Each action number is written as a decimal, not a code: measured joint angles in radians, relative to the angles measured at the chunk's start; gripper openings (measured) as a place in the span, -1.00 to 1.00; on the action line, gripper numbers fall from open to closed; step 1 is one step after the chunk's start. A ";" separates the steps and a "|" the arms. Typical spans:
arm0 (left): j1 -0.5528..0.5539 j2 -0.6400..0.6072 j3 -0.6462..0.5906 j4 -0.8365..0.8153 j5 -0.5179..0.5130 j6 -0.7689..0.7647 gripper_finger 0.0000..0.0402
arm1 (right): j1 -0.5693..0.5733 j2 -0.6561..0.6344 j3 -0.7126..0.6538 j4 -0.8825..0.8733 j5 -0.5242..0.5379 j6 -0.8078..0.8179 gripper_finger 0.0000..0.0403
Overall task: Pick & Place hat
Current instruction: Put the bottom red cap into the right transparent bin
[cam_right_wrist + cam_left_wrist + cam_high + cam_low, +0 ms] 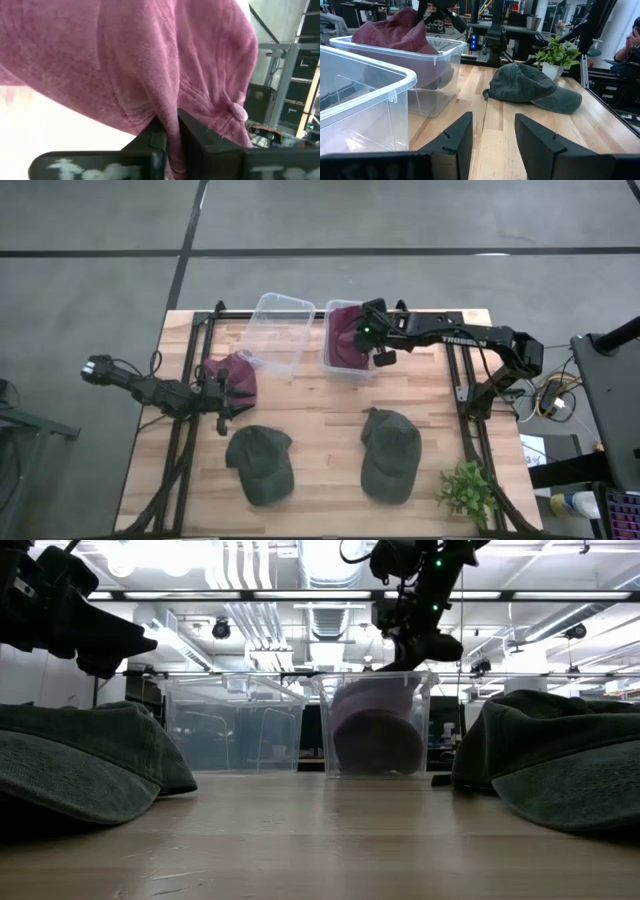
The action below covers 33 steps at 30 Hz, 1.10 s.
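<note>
Fabric of a maroon hat [165, 75] is pinched between the right gripper [170, 132] fingers, the hat sitting in the right-hand clear bin [345, 370] at the bench's [320, 420] far side. Beside it stands an empty clear bin [280, 330]. The left gripper [492, 137], spread and holding nothing, hovers near a second maroon hat [232, 375], with two green caps [262, 463] [388, 453] lying nearer the front edge.

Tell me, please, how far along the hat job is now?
Done: nothing looks released yet. In hand: the right tool pinches a maroon hat inside the right bin. Left: another maroon hat by the open left tool, two green hats, an empty bin.
</note>
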 joint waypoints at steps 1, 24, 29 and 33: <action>0.000 0.000 0.000 0.000 0.000 0.000 -0.30 | -0.002 0.000 0.004 0.000 0.000 0.013 -0.80; 0.001 0.000 0.000 0.000 0.000 0.004 -0.30 | 0.109 -0.019 0.087 -0.005 0.496 -0.045 0.01; 0.000 0.000 0.000 0.000 0.000 0.007 -0.30 | 0.134 -0.019 0.209 -0.024 0.342 0.115 0.01; 0.000 0.000 0.000 0.000 0.000 0.008 -0.30 | 0.103 -0.019 0.315 -0.126 -0.034 0.276 0.01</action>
